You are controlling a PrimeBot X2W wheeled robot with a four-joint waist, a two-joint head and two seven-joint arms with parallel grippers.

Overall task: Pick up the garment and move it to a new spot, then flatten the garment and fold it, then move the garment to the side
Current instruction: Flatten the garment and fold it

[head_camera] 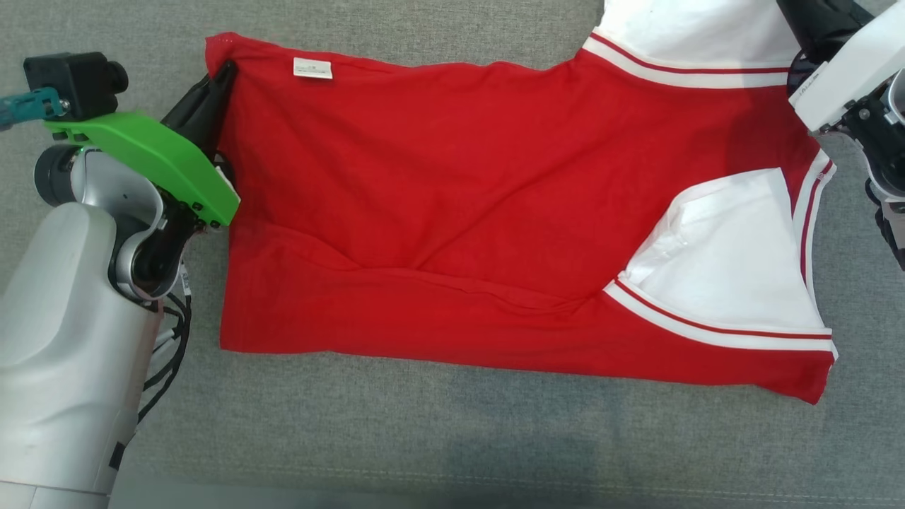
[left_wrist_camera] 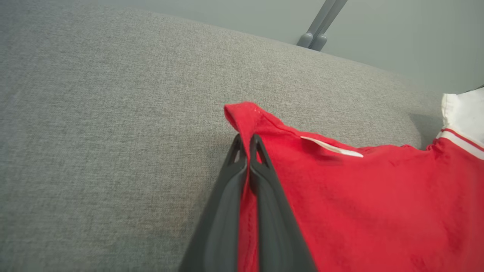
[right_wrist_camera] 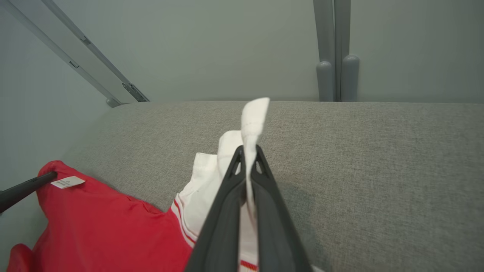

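Lying partly folded across a grey cushion [head_camera: 424, 438], a red garment [head_camera: 452, 212] with white sleeves sat at the middle of the head view. At ten o'clock, the left gripper [left_wrist_camera: 245, 138] was pinched tight on its red hem corner, near a white label [head_camera: 312, 68]. At one o'clock, the right gripper [right_wrist_camera: 248, 149] was clamped on a white sleeve edge.

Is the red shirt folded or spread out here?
Partly folded: the garment lies across the grey cushion, creased, its red corner pinched in the shut left gripper and a white sleeve in the shut right gripper.
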